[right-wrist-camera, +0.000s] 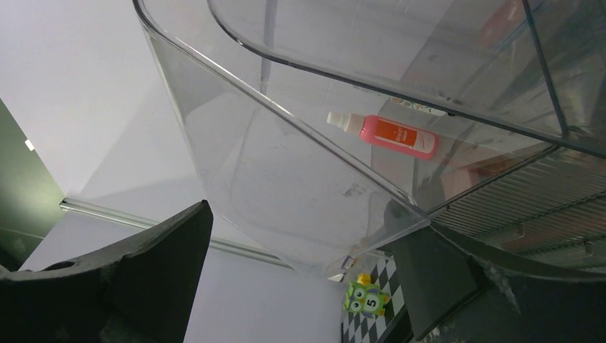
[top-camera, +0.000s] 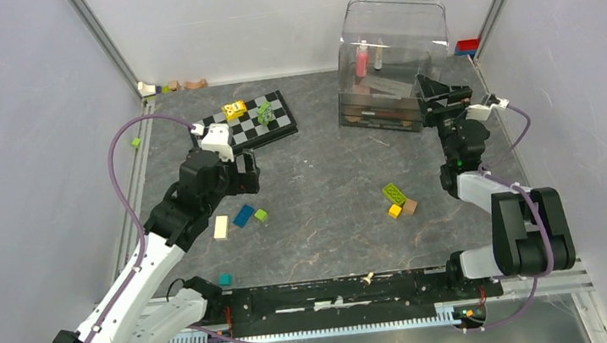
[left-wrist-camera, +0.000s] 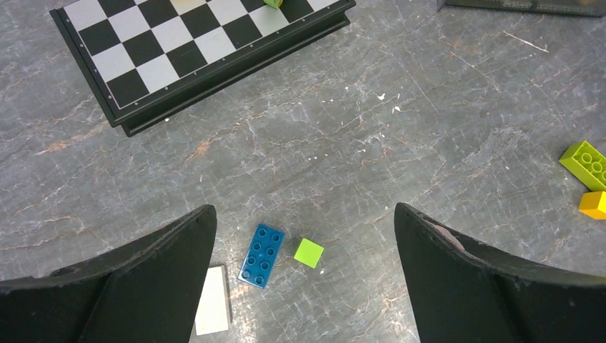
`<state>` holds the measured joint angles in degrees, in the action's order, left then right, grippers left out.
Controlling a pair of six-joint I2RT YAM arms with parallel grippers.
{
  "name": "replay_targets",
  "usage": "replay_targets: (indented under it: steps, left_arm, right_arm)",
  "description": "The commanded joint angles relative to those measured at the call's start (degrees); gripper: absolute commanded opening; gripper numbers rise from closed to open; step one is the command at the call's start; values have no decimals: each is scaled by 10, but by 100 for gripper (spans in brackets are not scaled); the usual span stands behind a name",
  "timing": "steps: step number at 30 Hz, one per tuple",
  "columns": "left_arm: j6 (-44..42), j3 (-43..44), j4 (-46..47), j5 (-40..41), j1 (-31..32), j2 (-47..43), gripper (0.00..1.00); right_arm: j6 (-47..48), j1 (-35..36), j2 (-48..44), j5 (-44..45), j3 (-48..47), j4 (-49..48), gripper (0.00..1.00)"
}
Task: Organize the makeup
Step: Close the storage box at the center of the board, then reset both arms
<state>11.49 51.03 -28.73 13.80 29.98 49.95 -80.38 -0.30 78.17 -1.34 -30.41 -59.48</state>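
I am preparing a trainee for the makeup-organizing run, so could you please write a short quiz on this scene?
1. True or false: the left gripper is clamped on the blue block.
2. Where is the pink bottle? A: lying loose among the toy bricks. B: upright inside the clear case. C: held between jaws.
3. Fill in: the arm reaching to the side of the clear case is the ____ one.

Key
1. False. Its jaws are open and the block lies on the table below them.
2. B.
3. Right. The right gripper is open beside the case wall.
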Motion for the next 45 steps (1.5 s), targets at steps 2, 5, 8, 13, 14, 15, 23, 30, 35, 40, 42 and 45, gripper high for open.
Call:
replay_targets:
  steps: [2, 5, 8, 13, 14, 15, 23, 30, 35, 40, 42, 45]
  left_arm:
    - [-19, 1, 1, -12, -1, 2, 100]
    - [-19, 1, 2, -13, -2, 2, 100]
    - [-21, 2, 1, -14, -2, 2, 100]
    - [-23, 1, 1, -17, -2, 2, 100]
    - [-23, 0, 1, -18, -2, 3, 100]
    - [-23, 0, 1, -20, -2, 4, 100]
    - [-29, 0, 2, -27, -2, 6, 100]
    - [-37, -6, 5, -42, -2, 5, 100]
    - [-41, -7, 6, -49, -1, 8, 100]
    - [-42, -6, 6, -53, -1, 13, 100]
    - [-42, -6, 6, -52, -1, 13, 100]
    - [-37, -5, 6, -40, -2, 18, 100]
  right_arm:
    - [32, 0, 14, -29, 13, -117, 98]
    - [54, 0, 23, -44, 18, -149, 98]
    - [61, -1, 40, -61, 26, -193, 98]
    - [56, -1, 83, -84, 39, -291, 98]
    - [55, 0, 91, -88, 39, -305, 98]
    - [55, 0, 99, -93, 39, -318, 98]
    - [70, -3, 137, -110, 45, -345, 98]
    - [107, -10, 173, -147, 50, -399, 98]
    - [97, -16, 221, -165, 48, -479, 97]
    - [96, -21, 251, -172, 51, -505, 97]
    - [97, -21, 254, -176, 54, -508, 97]
    - [104, -21, 244, -189, 58, -497, 97]
